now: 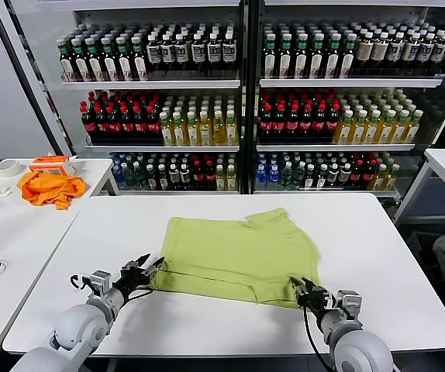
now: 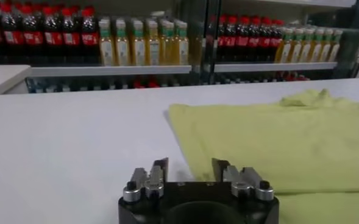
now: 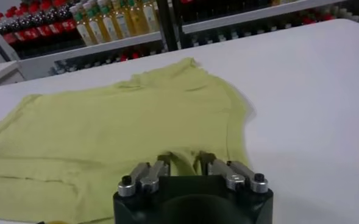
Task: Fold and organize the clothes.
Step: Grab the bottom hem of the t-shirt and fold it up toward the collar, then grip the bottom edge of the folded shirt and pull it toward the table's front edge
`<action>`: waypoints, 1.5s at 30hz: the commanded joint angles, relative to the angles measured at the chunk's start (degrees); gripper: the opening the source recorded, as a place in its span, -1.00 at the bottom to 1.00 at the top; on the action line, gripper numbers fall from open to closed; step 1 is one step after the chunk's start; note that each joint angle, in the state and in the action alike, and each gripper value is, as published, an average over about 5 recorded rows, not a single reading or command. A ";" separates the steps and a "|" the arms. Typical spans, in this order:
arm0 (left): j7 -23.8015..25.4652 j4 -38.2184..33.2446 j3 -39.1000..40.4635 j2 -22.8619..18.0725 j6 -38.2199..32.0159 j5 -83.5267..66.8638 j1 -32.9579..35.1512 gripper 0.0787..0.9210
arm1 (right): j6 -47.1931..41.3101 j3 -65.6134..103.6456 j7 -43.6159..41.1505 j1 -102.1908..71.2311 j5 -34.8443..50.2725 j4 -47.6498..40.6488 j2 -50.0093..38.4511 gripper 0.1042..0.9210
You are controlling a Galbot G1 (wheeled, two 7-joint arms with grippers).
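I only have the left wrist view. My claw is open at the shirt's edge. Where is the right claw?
Observer: The right claw is at the near right corner of the shirt, opposite the left claw.
Operator: Is it open?
Observer: Yes. The right wrist view shows a bunched bit of hem between its fingers.
Operator: Any other cloth around?
Observer: An orange cloth lies on the side table to the left, apart from the shirt.
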 commanded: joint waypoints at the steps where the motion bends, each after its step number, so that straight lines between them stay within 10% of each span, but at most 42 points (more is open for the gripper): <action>1: -1.36 -6.54 -4.64 1.07 2.54 -1.82 5.75 0.42 | 0.47 3.75 -1.71 -5.56 -5.35 2.27 -0.58 0.32; 9: -3.47 -12.69 -6.68 0.37 9.71 -2.02 12.47 0.76 | 4.85 4.87 -5.85 -6.69 -10.55 -1.51 0.00 0.74; 22: -5.60 -10.84 -5.02 -1.35 10.28 -0.24 11.48 0.76 | 7.06 0.03 -8.50 -4.19 -19.42 -5.84 2.05 0.73; 45: -5.80 -13.81 -3.60 -1.97 11.62 2.85 13.49 -0.74 | 6.05 0.20 -7.93 -6.01 -14.58 -3.40 2.45 -0.82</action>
